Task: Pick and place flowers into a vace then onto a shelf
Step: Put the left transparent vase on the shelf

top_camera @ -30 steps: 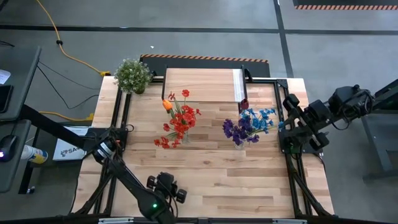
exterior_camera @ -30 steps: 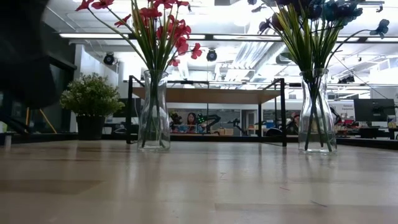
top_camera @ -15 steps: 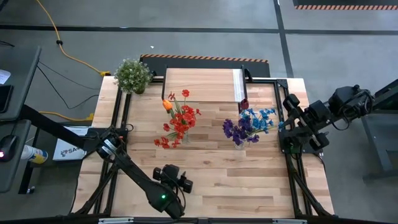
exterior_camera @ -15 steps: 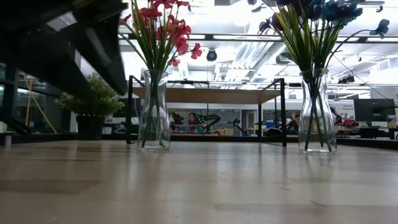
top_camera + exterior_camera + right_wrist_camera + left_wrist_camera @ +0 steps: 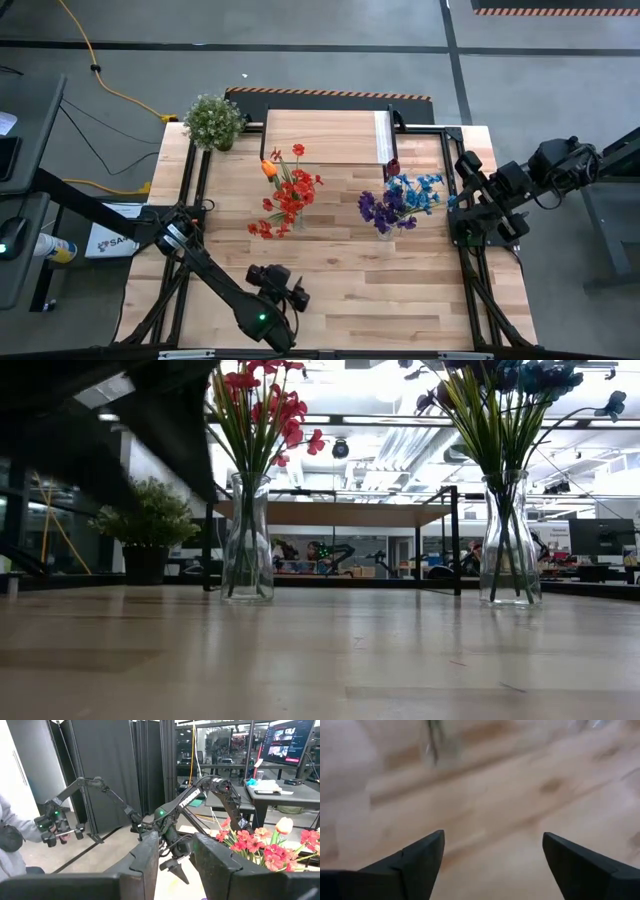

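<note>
Item: flowers, vases and shelf on a wooden table (image 5: 340,290)

Progress: both bunches are judged already placed in vases; no loose stems are seen on the table. The shelf is bare, so lifting the vases onto it is judged to be the part left

Nearest, front edge of the table: the left gripper (image 5: 290,293) is held low over bare wood, well apart from both vases. In the left wrist view its two dark fingers (image 5: 417,862) are spread wide with only table between them; nothing is held. The left arm is stretched from its base at the table's left side toward the front middle and is pointed toward the vases

Middle of the table: the red flowers (image 5: 288,195) with an orange tulip (image 5: 269,168) are stood in a clear glass vase (image 5: 249,540). To their right the purple and blue flowers (image 5: 400,202) are stood in a second glass vase (image 5: 510,545). Both vases are upright on the table, apart from each other

Right edge: the right gripper (image 5: 458,200) is parked near the purple and blue bunch. Its fingers (image 5: 217,862) are set a small way apart, and nothing is seen between them

Far edge: the shelf (image 5: 325,135) with its plank top is stood just behind the vases. A potted plant (image 5: 213,121) is set at the far left corner
</note>
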Action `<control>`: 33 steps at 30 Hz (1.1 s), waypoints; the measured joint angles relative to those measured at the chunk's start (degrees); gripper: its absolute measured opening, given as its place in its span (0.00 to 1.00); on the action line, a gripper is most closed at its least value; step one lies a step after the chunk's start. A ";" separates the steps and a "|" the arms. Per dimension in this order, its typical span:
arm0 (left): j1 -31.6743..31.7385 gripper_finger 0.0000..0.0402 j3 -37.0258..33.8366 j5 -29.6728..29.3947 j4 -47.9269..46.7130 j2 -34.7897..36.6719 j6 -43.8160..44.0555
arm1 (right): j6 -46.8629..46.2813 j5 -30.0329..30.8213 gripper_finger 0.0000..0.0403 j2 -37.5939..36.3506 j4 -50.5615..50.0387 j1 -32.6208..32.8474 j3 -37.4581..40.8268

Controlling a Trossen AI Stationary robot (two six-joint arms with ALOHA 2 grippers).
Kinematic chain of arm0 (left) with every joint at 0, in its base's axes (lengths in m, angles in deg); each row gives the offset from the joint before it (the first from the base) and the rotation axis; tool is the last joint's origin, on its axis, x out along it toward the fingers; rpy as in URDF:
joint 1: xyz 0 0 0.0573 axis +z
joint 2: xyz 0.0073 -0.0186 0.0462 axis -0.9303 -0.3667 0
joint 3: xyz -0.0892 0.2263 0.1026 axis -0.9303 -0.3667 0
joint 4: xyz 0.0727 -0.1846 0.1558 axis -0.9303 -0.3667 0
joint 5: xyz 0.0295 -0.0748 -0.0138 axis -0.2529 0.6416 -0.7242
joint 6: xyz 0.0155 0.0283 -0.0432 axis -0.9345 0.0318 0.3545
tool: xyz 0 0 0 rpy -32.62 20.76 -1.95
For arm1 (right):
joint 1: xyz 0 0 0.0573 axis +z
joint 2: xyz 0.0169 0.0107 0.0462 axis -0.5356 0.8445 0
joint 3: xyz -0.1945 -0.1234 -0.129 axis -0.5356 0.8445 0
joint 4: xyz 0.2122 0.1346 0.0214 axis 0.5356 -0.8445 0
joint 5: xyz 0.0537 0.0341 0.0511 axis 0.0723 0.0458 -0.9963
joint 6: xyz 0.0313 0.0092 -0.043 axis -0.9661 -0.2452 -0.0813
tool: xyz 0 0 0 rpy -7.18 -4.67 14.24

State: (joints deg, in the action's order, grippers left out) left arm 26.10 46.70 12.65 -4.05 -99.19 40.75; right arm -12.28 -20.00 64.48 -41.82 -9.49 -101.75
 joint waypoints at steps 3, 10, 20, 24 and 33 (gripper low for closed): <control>0.00 0.88 0.00 -8.19 -0.02 0.00 -2.94 | -0.02 -0.02 0.28 0.00 0.00 0.00 0.00; 0.80 0.84 -4.43 -16.72 4.45 0.11 -4.27 | -0.07 -1.80 0.28 0.00 -0.02 0.00 0.00; 2.31 0.85 -8.87 -21.16 5.72 0.09 -4.19 | -1.00 -1.99 0.28 0.00 -0.02 0.02 0.00; 4.04 0.85 -10.36 -20.86 4.39 0.09 -4.17 | -0.99 -1.99 0.28 0.00 -0.02 0.02 0.00; 7.27 0.86 -14.24 -21.90 4.51 0.07 -2.42 | -1.11 -2.54 0.28 0.00 -0.02 0.02 0.00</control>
State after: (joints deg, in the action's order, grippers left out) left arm 33.37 32.47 -9.25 0.46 -99.13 38.33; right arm -13.39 -22.53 64.48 -41.84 -9.47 -101.75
